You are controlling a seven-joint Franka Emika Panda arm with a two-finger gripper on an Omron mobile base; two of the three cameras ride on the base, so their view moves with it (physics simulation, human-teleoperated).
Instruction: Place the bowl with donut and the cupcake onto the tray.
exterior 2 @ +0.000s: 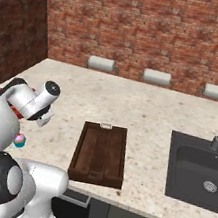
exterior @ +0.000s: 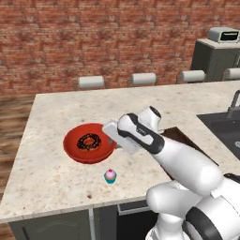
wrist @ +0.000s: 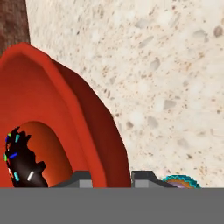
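The left base view is showing the red bowl [exterior: 89, 143] sitting on the speckled stone counter [exterior: 56, 112] with the donut [exterior: 87, 141] lying inside it, chocolate icing up, and the arm's hand is reaching down at the bowl's right edge, covering the gripper itself there. The cupcake [exterior: 110, 176] is standing on the counter just in front of the bowl, apart from it, near the counter's front edge. In that view the tray [exterior: 180, 137] is peeking out as a dark corner behind the arm; the right base view is giving it whole, the tray [exterior 2: 99, 152] lying on the counter between the arm and the sink [exterior 2: 199, 172], while the bowl there is mostly hiding behind the white arm and the cupcake [exterior 2: 19, 140] is showing as a small pink and teal spot beside it. The hand view is looking close along the gripper [wrist: 111, 178]: its two dark tips are sitting on either side of the bowl's [wrist: 65, 113] red wall, pinching the rim, with the donut [wrist: 22, 159] inside at the left and the cupcake's [wrist: 181, 181] teal wrapper edge at the right.
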